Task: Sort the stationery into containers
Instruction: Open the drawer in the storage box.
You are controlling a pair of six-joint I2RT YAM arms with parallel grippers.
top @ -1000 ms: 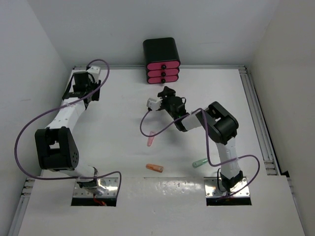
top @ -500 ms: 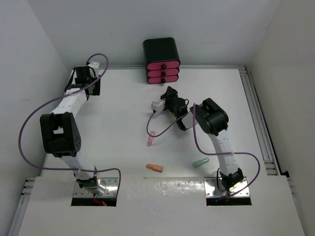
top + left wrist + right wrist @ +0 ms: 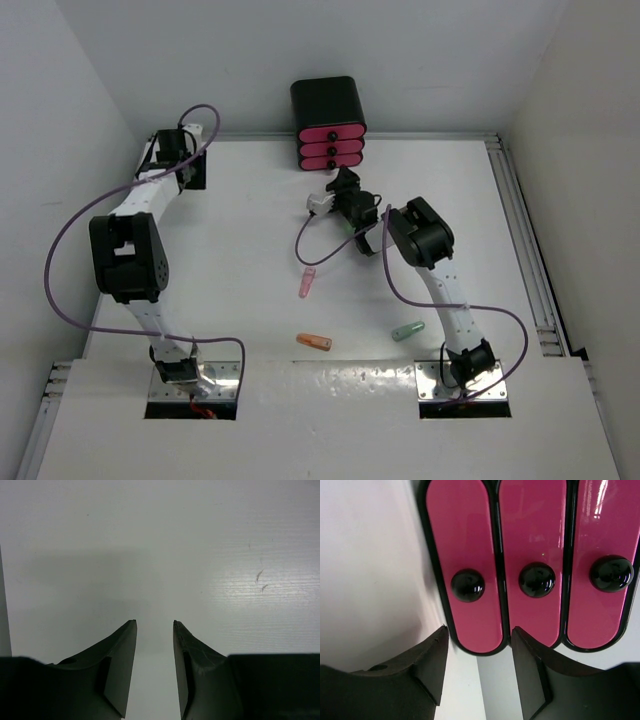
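Observation:
Three pink drawers point(image 3: 331, 148) with dark round knobs sit shut in a black box point(image 3: 326, 100) at the table's far edge. My right gripper point(image 3: 339, 180) hovers just in front of them, open and holding nothing. In the right wrist view the drawers point(image 3: 535, 540) fill the top, and the gripper point(image 3: 480, 630) points at the rounded end of the left one. A pink stick point(image 3: 306, 283), an orange stick point(image 3: 314, 341) and a green stick point(image 3: 407, 330) lie on the table. My left gripper point(image 3: 192, 172) is at the far left corner, open and empty over bare table point(image 3: 154, 622).
White walls close in the table on the left, back and right. A metal rail point(image 3: 520, 230) runs along the right side. Purple cables point(image 3: 330, 250) loop off both arms, the right one hanging near the pink stick.
My right gripper has moved up the table towards the drawers and its jaws have narrowed a little. My left arm has swung further into the far left corner.

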